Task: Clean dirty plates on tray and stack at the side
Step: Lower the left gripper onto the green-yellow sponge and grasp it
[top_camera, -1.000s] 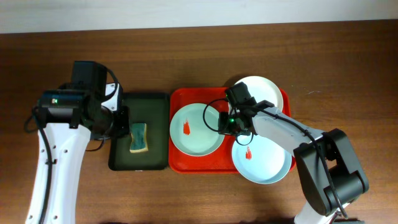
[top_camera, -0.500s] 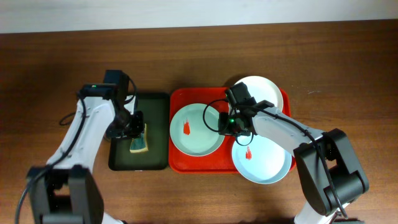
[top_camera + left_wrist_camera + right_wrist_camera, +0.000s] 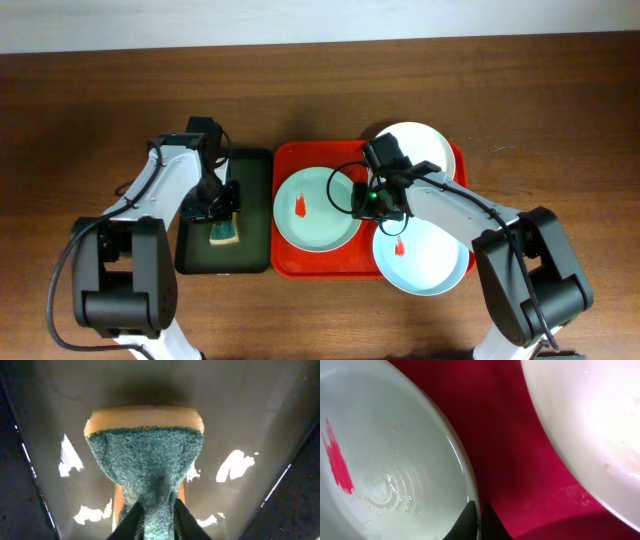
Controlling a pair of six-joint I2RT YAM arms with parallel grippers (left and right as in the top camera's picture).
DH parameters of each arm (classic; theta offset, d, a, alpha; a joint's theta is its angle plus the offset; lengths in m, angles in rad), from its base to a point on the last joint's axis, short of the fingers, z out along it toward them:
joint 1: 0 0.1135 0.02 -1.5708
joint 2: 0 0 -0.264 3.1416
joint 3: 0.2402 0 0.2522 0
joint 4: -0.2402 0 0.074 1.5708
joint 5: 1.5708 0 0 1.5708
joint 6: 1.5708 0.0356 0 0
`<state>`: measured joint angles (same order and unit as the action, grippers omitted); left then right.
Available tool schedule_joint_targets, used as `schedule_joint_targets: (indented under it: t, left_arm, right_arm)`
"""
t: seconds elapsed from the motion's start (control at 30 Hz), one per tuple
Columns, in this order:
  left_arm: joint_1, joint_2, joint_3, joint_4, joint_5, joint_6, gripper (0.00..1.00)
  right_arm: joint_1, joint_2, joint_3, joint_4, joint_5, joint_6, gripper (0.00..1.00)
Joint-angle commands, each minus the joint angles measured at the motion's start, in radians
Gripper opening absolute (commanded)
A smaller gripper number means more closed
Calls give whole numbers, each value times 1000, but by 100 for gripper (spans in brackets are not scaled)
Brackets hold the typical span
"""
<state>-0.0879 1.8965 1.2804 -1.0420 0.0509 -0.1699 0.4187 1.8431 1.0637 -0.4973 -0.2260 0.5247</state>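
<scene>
- Plates point(image 3: 316, 222) are the job: all three lie in the red tray point(image 3: 300, 264) right of centre, none yet stacked on the table point(image 3: 100, 80) beside it
- Furthest left, the left arm is what has changed: a second ago it was folded back beyond the dark green tray point(image 3: 252, 200), half a second ago it was swinging in, and now the left gripper point(image 3: 224, 212) sits directly over the sponge point(image 3: 225, 234)
- Its wrist view shows the left gripper point(image 3: 157, 521) part open over the sponge point(image 3: 145, 455), the green scouring face not yet gripped between the two fingers and the yellow body bulging beyond; the sponge looks still down in the dark green tray, not lifted
- That suggests the cleaning tool is not yet secured, so the wiping step can probably begin only once it is gripped and carried across
- Next right, the first mint plate point(image 3: 325, 230) carries a red smear point(image 3: 301, 206) near its centre, unchanged, so it is not yet wiped
- The right gripper point(image 3: 366, 203) has held the same spot throughout; the wrist view shows the right gripper point(image 3: 477, 520) pinched on this plate's rim point(image 3: 465, 467), likely steadying it for the wipe
- Beyond it, the white plate point(image 3: 425, 145) lies at the tray's far corner, showing no smear
- The second mint plate point(image 3: 435, 268) at the near corner has its own red mark and overhangs the tray's edge
</scene>
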Motion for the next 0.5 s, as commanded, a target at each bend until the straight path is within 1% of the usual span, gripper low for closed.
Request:
schedule_joint_targets:
  t: [0.0,0.07,0.1,0.17,0.27,0.37,0.4,0.47]
  left_arm:
    - [-17,7,-8,14,-22,-2,21]
    - [-26,7,-16,30,-22,-1,21]
    - [-48,7,-35,68,-22,-1,21]
    - [-58,7,-37,77,-29,-1,21]
    - [-59,7,-37,76,-100,-1,23]
    - [-60,7,-36,75,-97,-1,25]
    - [-60,7,-37,64,-97,-1,29]
    - [-60,7,-37,46,-100,-1,30]
  right_arm:
    - [5,9,15,-4,-2,4,6]
    - [5,9,15,-4,-2,4,7]
    - [5,9,15,-5,-2,4,6]
    - [5,9,15,-8,-2,4,7]
    - [5,9,15,-11,-2,4,7]
    - [5,9,15,-11,-2,4,7]
    - [5,9,15,-11,-2,4,7]
    - [5,9,15,-11,-2,4,7]
